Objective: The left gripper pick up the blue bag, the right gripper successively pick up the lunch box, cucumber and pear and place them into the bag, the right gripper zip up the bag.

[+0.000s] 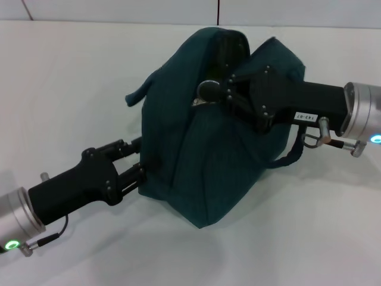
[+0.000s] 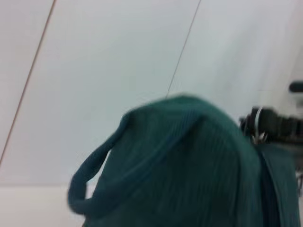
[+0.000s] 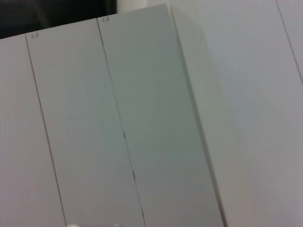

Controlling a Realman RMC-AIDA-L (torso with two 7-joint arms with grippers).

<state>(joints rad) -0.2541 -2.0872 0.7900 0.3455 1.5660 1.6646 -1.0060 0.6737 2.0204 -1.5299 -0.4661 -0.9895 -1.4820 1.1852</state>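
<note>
- White tabletop and pale wall panels form the setting.
- Nearest, the left gripper is partly open at the lower side of the blue bag, bracing it.
- Farther off, the right gripper sits at the bag's top opening; its fingers are shut.
- Lunch box, cucumber and pear are out of sight, probably inside.
- Judgement: zipping stage; pull along the seam while the left gripper shifts its grip.

My right end effector carries a small white label on its black body, printed with dark characters too small for me to read; faint marks on the grey panels are also illegible
</note>
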